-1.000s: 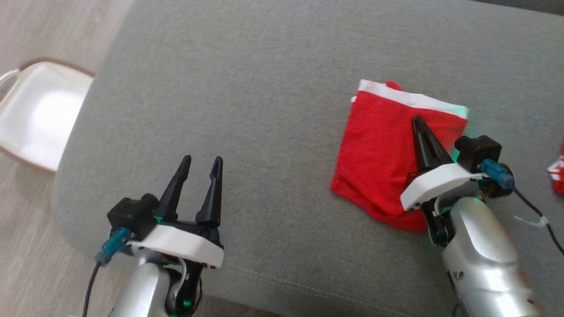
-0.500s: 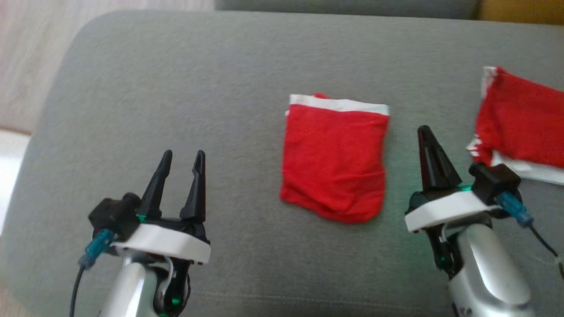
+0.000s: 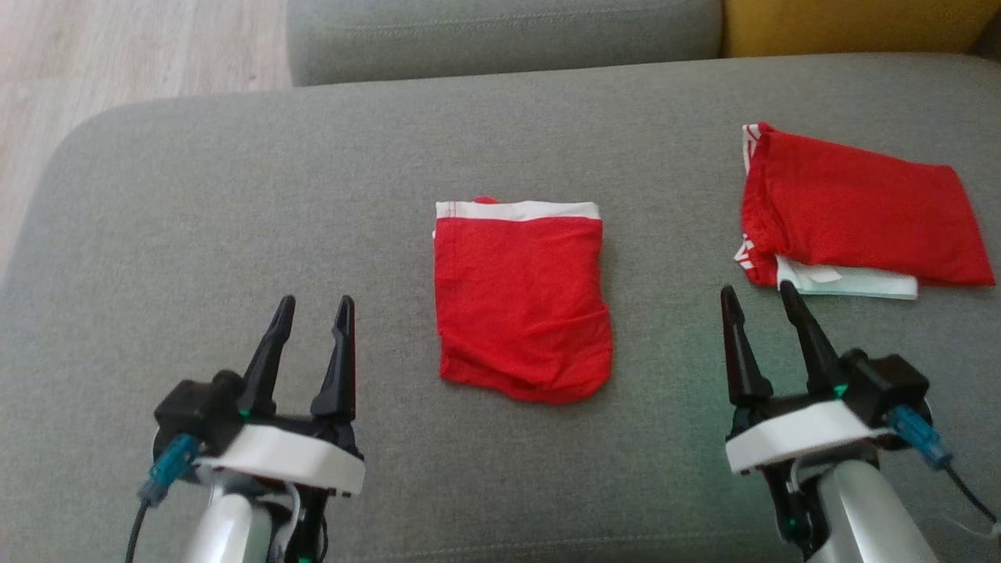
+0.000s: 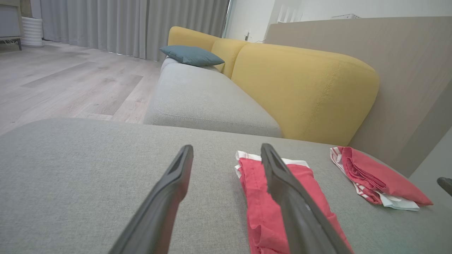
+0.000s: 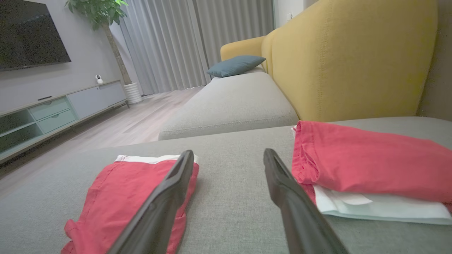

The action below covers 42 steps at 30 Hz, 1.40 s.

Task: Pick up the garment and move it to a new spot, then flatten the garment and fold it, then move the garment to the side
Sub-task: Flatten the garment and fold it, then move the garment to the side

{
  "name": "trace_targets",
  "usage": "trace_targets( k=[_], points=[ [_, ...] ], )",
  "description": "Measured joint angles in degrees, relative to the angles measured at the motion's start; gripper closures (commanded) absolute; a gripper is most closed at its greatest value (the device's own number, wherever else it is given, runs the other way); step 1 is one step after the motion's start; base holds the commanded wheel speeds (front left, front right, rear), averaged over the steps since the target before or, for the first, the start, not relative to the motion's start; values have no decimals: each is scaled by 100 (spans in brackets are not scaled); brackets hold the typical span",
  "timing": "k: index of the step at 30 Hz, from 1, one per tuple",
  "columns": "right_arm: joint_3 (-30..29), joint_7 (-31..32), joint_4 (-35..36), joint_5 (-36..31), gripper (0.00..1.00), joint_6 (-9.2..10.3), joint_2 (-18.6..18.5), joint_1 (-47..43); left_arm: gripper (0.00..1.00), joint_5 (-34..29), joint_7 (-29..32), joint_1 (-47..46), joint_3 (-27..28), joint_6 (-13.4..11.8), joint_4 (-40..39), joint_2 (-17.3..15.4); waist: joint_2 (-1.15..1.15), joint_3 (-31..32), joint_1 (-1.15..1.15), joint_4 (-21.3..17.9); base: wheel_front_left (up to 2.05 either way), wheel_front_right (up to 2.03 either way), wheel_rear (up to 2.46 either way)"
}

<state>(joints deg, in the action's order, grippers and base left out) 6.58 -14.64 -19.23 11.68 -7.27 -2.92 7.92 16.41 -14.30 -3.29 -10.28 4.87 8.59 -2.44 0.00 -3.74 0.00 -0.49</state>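
Observation:
The garment [image 3: 520,305] is a red piece with a white waistband, folded into a rough rectangle and lying flat in the middle of the grey sofa cushion [image 3: 235,195]. My left gripper [image 3: 313,303] hovers open to its left, holding nothing. To the garment's right, my right gripper [image 3: 757,291] is open and empty too. Through the left wrist view the garment [image 4: 254,197] lies partly behind the right finger of the left gripper [image 4: 226,148]. In the right wrist view the garment [image 5: 116,194] sits left of the right gripper [image 5: 227,152].
A second red garment [image 3: 852,207] rests on a white cloth at the cushion's right, just beyond my right fingertips; it also shows as a red pile [image 5: 367,158]. A yellow backrest [image 4: 303,88] rises behind. Wooden floor [image 3: 117,47] lies off the left.
The head camera has swung, shifting the whole picture. My right gripper, shut over the garment a second ago, has come off it to its right and opened. The left gripper stays open.

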Motion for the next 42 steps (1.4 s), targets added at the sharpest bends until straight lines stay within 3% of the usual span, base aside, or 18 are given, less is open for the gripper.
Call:
trace_targets(
  k=[12, 25, 34, 42],
  points=[
    [-7, 0, 26, 8, 0, 0, 4, -192, 0, 68, 0, 208, -8, -92, 32, 0, 0, 148, 0, -129, 0, 0, 0],
    [120, 0, -248, 161, 0, 0, 5, -140, 0, 63, 0, 201, -63, -76, 91, 0, 0, -3, 0, 109, 0, 0, 0],
    [664, 366, -1280, 1317, 0, 0, 2, 738, 0, 33, 0, -12, -224, 35, 190, 1, 0, -420, 0, 588, 0, 0, 0],
    [802, 405, -2404, 1552, 0, 0, -8, 1402, 0, 42, 0, -141, -266, 68, 269, 0, 0, -688, 0, 1151, 0, 0, 0]
  ],
)
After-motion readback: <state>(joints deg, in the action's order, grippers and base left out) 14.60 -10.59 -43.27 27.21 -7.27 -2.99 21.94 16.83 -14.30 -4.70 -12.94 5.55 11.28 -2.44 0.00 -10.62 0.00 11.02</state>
